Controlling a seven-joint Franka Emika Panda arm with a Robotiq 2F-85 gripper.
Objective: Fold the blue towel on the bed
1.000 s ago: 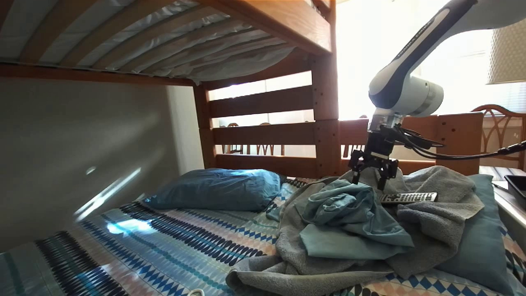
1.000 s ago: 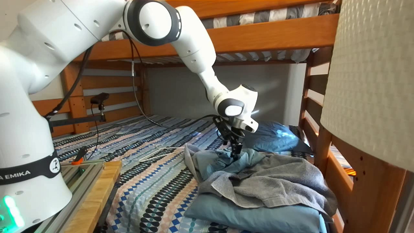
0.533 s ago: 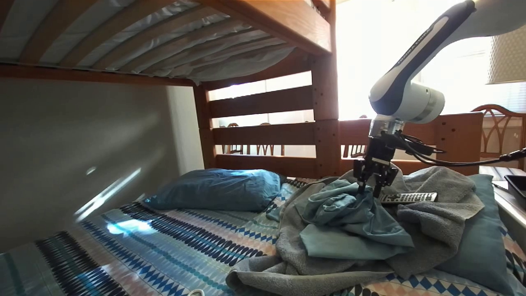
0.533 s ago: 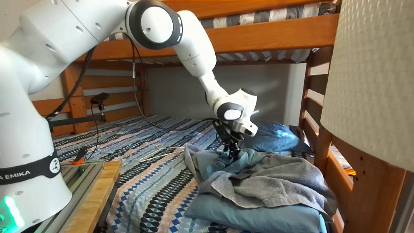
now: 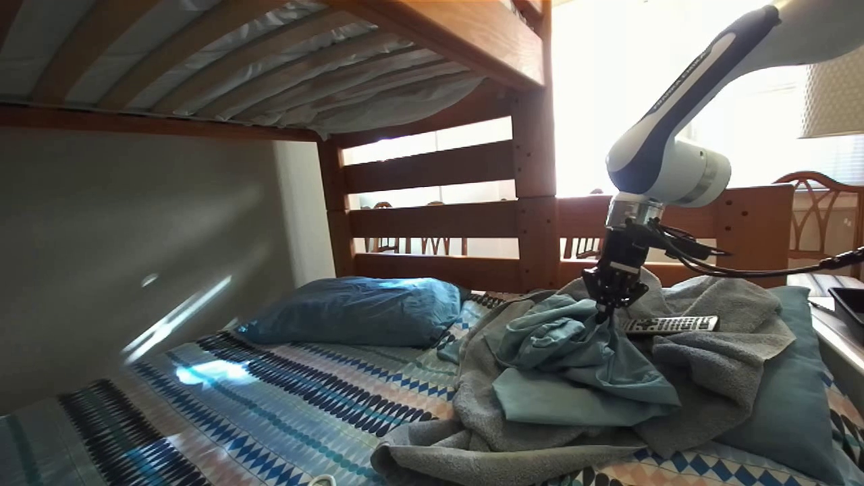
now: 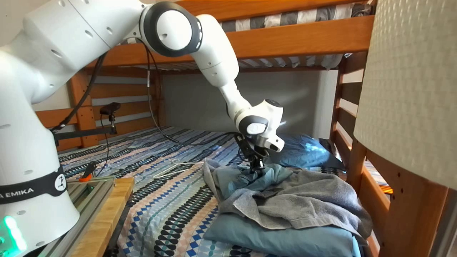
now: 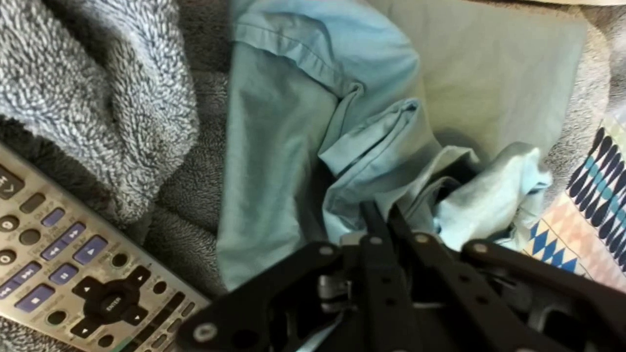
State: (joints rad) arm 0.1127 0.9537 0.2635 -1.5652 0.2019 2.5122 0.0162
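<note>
Gripper (image 5: 603,315) pinches a fold of blue cloth (image 5: 574,399), grey towel (image 5: 717,368) beneath on the bed (image 5: 304,405), remote (image 5: 675,325) (it lies face up) nearby

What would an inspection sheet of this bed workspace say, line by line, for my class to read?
Surface: bed with a striped, patterned cover.
Job's things: blue cloth, crumpled, not folded, lying on a grey towel.
Clutter: remote control on the grey towel; white hanger on the cover; blue pillow; another pillow partly under the grey towel.
Gripper: jaws shut, apparently pinching the blue cloth.
Cables: black cable running from the arm; contact with the cover unclear.
Surroundings: lampshade, wooden chair, bright window.
</note>
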